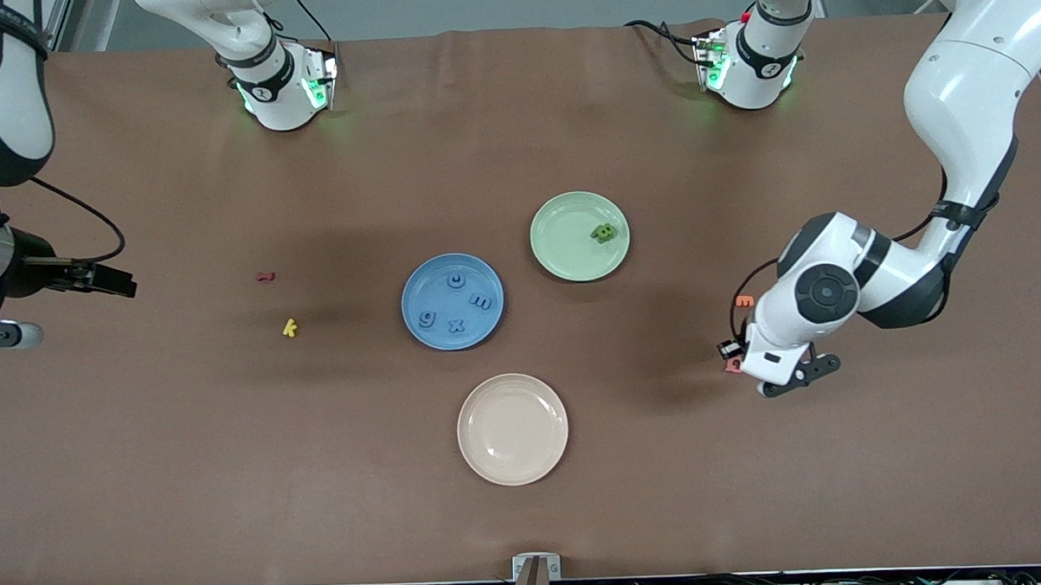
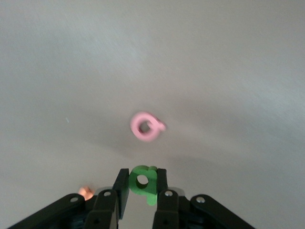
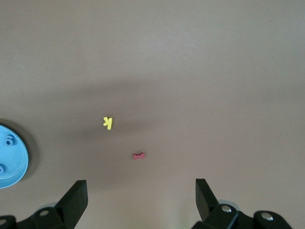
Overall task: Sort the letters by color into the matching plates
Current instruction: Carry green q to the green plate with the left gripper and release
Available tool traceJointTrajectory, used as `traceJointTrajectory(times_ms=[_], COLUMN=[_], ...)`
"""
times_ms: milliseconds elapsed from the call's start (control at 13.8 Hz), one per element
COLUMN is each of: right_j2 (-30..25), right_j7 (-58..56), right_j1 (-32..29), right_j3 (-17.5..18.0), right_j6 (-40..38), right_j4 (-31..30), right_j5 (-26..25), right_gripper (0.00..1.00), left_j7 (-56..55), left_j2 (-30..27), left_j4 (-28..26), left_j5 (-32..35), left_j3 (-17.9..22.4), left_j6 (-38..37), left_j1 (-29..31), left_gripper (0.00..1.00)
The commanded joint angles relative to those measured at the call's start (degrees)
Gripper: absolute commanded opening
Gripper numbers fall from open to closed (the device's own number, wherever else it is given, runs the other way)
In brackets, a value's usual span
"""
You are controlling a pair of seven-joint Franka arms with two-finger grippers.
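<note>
1. Nearest the front camera, the cream plate point(image 1: 512, 429) lies alone on the table point(image 1: 189, 477), with bare brown surface all round it.
2. Toward the left arm's end, the left tool point(image 2: 142, 187) hangs low over the table, its arm folded down from its base; its fingers are clamped on a green letter point(image 2: 143, 180). A pink letter point(image 2: 147, 126) lies on the table just under it, and an orange letter point(image 1: 744, 301) shows beside the wrist.
3. Mid-table, the blue plate point(image 1: 420, 292) holds four blue letters point(image 1: 456, 324).
4. Farther back, the green plate point(image 1: 561, 226) holds green letters point(image 1: 603, 232) bunched near its rim; how many I cannot tell.
5. Toward the right arm's end, a yellow letter point(image 1: 290, 327) and a red letter point(image 1: 264, 276) lie well apart from the plates.
6. The right tool point(image 3: 140, 198) waits at the table's edge, fingers spread wide, holding nothing.
</note>
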Motion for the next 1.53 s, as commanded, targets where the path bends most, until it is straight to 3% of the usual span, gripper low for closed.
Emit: traceJointTrajectory(times_ms=[0,508,654,872,1235,1453], right_j2=[0.25,0.33,0.42,0.33,-1.77,-6.07], right_j7=[-0.67,1.88,1.97,1.44,1.44,1.35], right_j1=[-1.16,-2.91,-3.19,-2.92,-1.95,-1.95], right_j3=[1.16,1.16,1.16,1.34,1.51,1.51], right_j6=[-1.27,-1.18,-1.27,-5.13,-4.87,-2.76], right_j4=[1.32,5.1,5.36,4.75,2.64,-2.45], right_j5=[0.04,0.56,2.49,3.46,3.47,3.38], right_gripper=[1.0,1.0,1.0,1.0,1.0,1.0], left_j7=[-8.66,-26.87,-30.48,-38.65,-42.97,-44.03], left_j2=[-1.27,-1.26,-1.27,-1.0,-0.65,-0.65], left_j4=[-3.77,-13.7,-17.3,-22.4,-23.3,-25.22], left_j5=[0.63,1.69,2.38,8.88,9.25,9.25], left_j3=[-3.67,-12.29,-13.17,-14.06,-14.14,-14.4], left_j6=[-0.86,1.77,5.1,8.53,9.16,9.25], left_j1=[0.51,0.51,0.34,-0.71,-3.97,-4.15], left_gripper=[0.0,0.0,0.0,0.0,0.0,0.0])
